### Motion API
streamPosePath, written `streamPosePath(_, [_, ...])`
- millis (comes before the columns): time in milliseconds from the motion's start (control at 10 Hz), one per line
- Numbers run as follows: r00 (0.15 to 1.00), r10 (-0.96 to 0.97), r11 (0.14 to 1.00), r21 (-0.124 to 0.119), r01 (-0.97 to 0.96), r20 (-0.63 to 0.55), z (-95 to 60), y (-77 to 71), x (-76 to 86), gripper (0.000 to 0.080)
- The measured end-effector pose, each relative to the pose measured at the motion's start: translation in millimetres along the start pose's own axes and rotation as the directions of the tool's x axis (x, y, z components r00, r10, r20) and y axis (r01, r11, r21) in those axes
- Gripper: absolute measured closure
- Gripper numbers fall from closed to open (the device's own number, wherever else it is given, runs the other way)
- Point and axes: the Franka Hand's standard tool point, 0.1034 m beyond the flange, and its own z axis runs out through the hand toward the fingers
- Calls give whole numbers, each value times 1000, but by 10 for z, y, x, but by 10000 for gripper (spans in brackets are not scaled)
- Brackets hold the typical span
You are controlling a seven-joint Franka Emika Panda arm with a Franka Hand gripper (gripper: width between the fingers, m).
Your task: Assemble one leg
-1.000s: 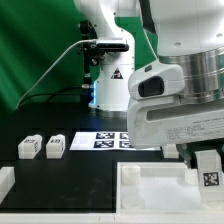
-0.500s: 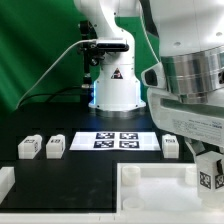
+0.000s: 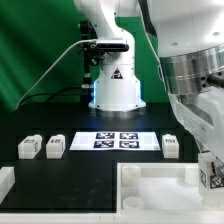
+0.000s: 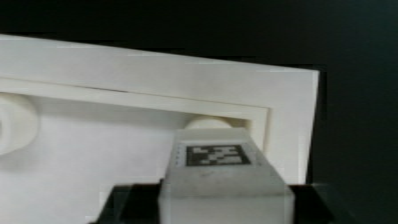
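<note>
Arm [image 3: 192, 92] close up — leg [image 3: 210, 177] in end effector [image 4: 217, 203]

The table [image 3: 60, 175] has a black top. The marker board [image 3: 115, 141] lies flat at its centre and bears several square tags. A white tray [image 3: 150, 168] with a raised rim lies at the front, towards the exterior view's right. A white piece [image 3: 5, 182], cut off by the frame edge, sits at the front on the exterior view's left. A green backdrop [image 3: 35, 50] stands behind. The wrist view shows the tray [image 4: 160, 85] close up, with round bosses [image 4: 210, 126] inside the rim.

Robotics lab: green backdrop [image 3: 35, 50], black table [image 3: 90, 178], tagged marker board [image 3: 112, 140].
</note>
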Motion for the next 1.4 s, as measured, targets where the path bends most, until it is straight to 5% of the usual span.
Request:
streamPosePath(200, [999, -42, 999, -1, 42, 0, 4, 3, -9, 260])
streamPosePath(300, [984, -180, 983, -24, 181, 5, 21, 45, -24, 260])
streamPosePath(400, [916, -400, 915, -49, 400, 9, 22, 63, -23, 175])
streamPosePath(500, [796, -606, 791, -103, 603, 4, -18, 29, -63, 155])
streamPosePath(800, [553, -833, 548, -100, 830, 25, -17, 2, -46, 150])
streamPosePath(1000, [232, -972, 225, -136, 965, 35, -35, -45, -8, 150])
streamPosePath(1100, [103, -994, 98, -130, 987, 29, -55, -91, 60, 274])
streamPosePath(1200, [160, -987, 156, -126, 980, 20, -52, -93, 54, 274])
streamPosePath(1400, [210, -978, 207, -125, 970, 13, -51, -94, 45, 508])
